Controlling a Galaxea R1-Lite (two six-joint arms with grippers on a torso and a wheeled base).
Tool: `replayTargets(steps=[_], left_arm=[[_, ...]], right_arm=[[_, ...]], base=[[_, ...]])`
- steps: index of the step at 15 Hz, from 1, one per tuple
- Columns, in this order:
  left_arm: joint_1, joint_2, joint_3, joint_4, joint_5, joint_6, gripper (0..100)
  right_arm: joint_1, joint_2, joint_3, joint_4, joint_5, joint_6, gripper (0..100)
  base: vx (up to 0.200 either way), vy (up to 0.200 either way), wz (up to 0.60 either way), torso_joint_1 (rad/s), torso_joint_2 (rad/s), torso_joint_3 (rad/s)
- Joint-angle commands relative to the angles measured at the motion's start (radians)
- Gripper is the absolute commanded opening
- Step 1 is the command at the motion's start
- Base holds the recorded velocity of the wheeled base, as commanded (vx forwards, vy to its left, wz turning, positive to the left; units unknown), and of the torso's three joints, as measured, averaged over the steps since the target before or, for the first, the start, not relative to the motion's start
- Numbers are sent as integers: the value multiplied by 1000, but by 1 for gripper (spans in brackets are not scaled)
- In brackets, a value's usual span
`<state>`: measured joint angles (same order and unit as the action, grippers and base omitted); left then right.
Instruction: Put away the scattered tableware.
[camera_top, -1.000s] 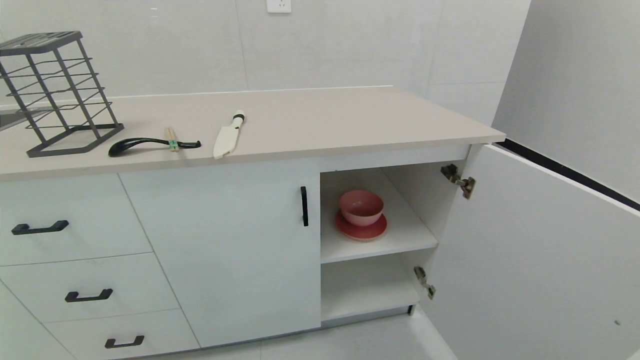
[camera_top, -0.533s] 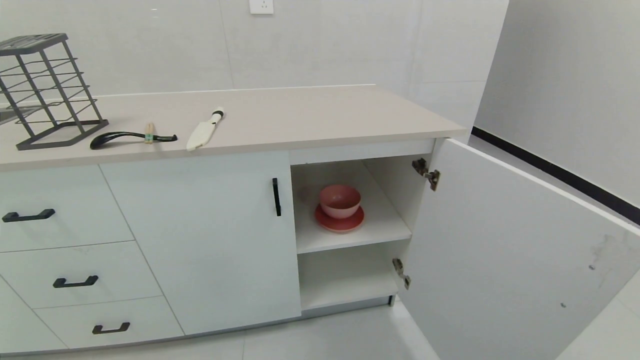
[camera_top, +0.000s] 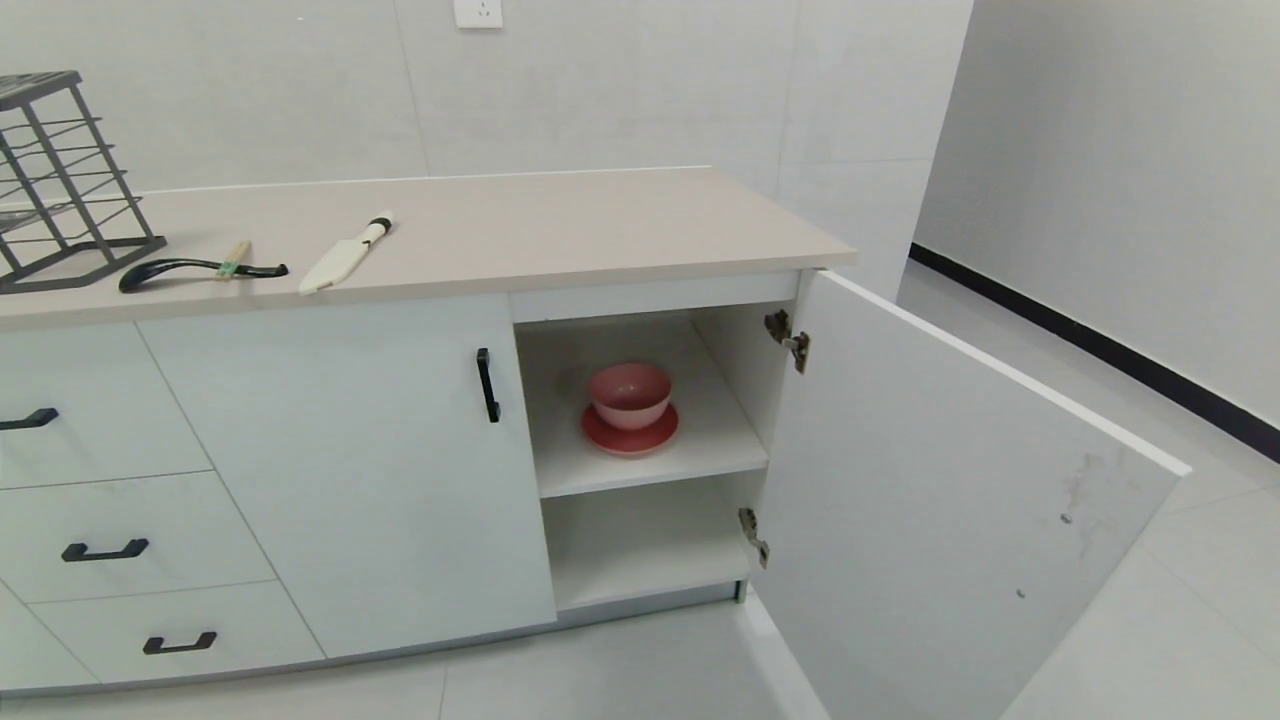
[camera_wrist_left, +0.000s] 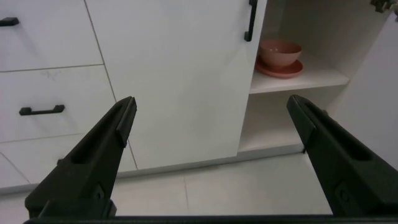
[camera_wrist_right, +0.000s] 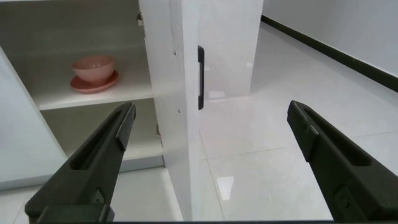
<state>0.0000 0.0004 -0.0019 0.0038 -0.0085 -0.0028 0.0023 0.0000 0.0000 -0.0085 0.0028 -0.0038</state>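
White laminate, smooth and faintly glossy, covers the long low cabinet (camera_top: 330, 470), and a matte beige stone-look counter (camera_top: 560, 225) caps it. The cabinet's right-hand door (camera_top: 930, 480), a flat white slab on metal hinges, stands swung wide over the tiled floor and bares two shelves. At the counter's far left sits a dark wire rack (camera_top: 60, 180), boxy and open-framed. Down low in front of the cabinet, the left pincer (camera_wrist_left: 211, 102) has its two black wedge fingers spread wide with nothing between them. The right pincer (camera_wrist_right: 211, 109) is likewise spread and empty, close to the open door's edge. On the upper shelf (camera_top: 700, 455) a round pink bowl (camera_top: 630, 390) sits squarely on a flat red plate (camera_top: 650, 440), both with the dull sheen of plastic. They look already put away. Scattered on the counter, near the rack, are a cream knife (camera_top: 340, 262) with a black band on its handle, a curved black ladle (camera_top: 180, 268), and a pair of pale wooden chopsticks (camera_top: 236, 258) lying across the ladle's handle. To my eye the job now is either shutting that door or fetching the counter pieces. For the door, press flat on the panel away from the hinges and let it swing without slamming. For the utensils, lift the chopsticks first, since they lie on the ladle. The knife is better gripped by its handle than its smooth blade.
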Motion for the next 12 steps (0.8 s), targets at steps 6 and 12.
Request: replayTargets(steps=[6,12], left_arm=[[0,0,0,-1,-1,1,100],[-2,0,0,1,-1,0,100]], right_arm=[[1,2,0,-1,3,-4,100],[1,2,0,-1,20,-31,100]], base=[[0,-67,0,1,2,2],[0,-33,0,-1,0,1]])
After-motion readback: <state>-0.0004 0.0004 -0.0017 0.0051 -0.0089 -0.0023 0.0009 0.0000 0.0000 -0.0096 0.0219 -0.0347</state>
